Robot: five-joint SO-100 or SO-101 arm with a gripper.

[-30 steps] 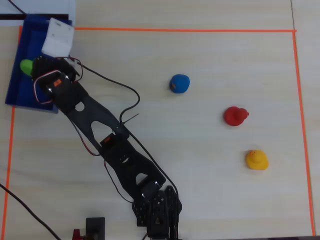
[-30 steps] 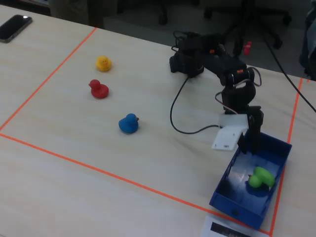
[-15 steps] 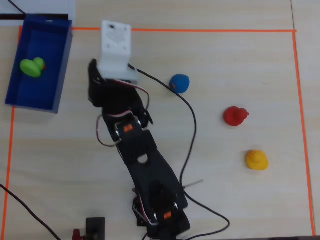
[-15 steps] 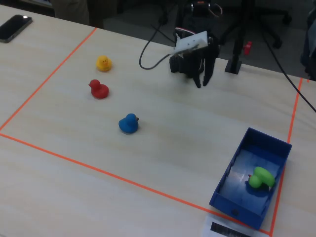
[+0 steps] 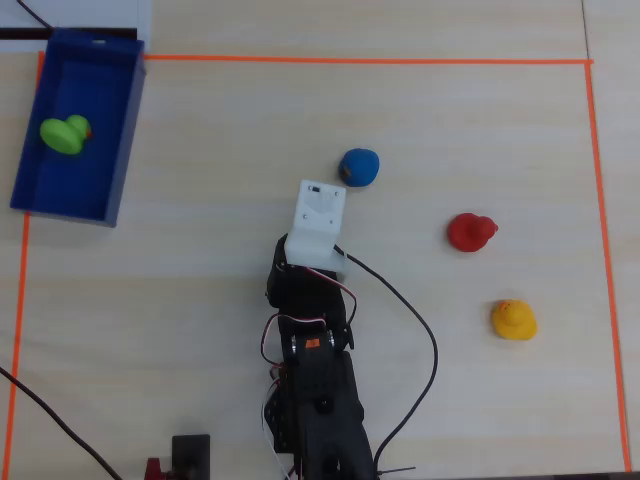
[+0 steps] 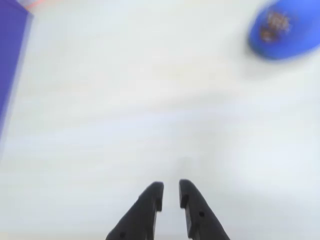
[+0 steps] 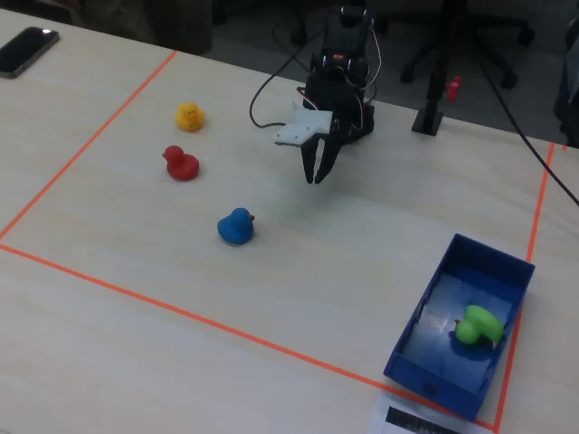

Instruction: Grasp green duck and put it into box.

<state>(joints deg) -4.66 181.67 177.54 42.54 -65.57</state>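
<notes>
The green duck (image 5: 63,134) lies inside the dark-blue box (image 5: 70,188) at the top left of the overhead view. In the fixed view the green duck (image 7: 478,324) sits in the box (image 7: 423,318) at the lower right. The box's wall shows at the left edge of the wrist view (image 6: 9,65). My gripper (image 7: 315,179) hangs above bare table near the middle, far from the box. In the wrist view my gripper (image 6: 171,192) has its jaws nearly together with a thin gap and nothing between them. In the overhead view the white wrist mount (image 5: 320,222) hides the fingers.
A blue duck (image 5: 359,167) sits just ahead of the gripper, also in the wrist view (image 6: 285,30). A red duck (image 5: 470,232) and a yellow duck (image 5: 513,320) sit further right. Orange tape (image 5: 598,200) frames the workspace. A black cable (image 5: 420,330) trails from the arm.
</notes>
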